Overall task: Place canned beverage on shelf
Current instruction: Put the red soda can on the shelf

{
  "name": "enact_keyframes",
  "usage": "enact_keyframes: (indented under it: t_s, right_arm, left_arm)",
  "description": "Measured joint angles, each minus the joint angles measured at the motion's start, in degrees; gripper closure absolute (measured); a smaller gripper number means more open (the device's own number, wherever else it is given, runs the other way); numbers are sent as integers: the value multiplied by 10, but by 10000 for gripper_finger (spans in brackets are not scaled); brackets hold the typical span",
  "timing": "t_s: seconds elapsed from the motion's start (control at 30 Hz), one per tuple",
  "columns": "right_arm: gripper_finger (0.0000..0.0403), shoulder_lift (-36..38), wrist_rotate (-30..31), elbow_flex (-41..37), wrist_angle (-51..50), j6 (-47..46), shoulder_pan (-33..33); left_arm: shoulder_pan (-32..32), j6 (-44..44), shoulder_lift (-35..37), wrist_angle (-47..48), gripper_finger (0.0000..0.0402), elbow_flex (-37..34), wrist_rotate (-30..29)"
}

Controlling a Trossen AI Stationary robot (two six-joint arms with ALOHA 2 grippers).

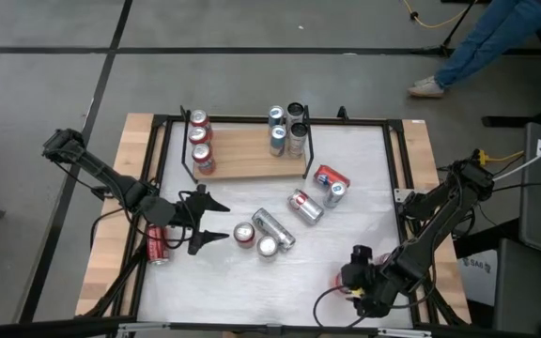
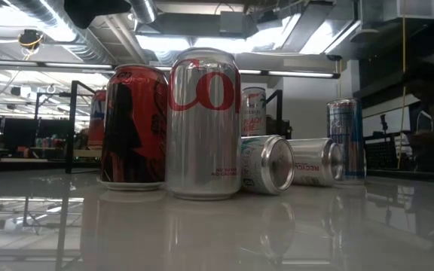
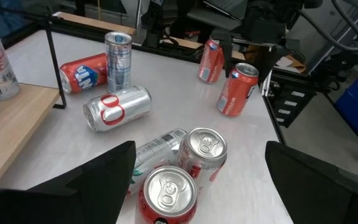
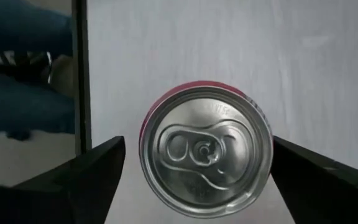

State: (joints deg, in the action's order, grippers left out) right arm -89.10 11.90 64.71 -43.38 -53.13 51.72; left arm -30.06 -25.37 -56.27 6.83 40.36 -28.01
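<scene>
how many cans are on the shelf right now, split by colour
On the shelf:
red cans: 3
silver or pale cans: 4
total: 7

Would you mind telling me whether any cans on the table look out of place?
Yes. Several cans lie on their sides on the tabletop: a silver can, another and an orange can beside the shelf. One red can lies on the white surface, at its left edge.

Two upright cans (image 3: pixel 185 171) stand just beyond the left pincer's (image 3: pixel 197 186) spread fingers, touching neither.
</scene>
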Motion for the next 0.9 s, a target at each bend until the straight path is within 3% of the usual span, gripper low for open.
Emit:
enact_keyframes:
  t_s: [0.47,0.9]
  right_arm:
    - [27,1,20,1,2,158,0]
    - [26,1,2,2,3,160,0]
  left_arm:
    - [0,-1,0,0,50,0,0]
    - [0,-1,0,0,50,0,-7]
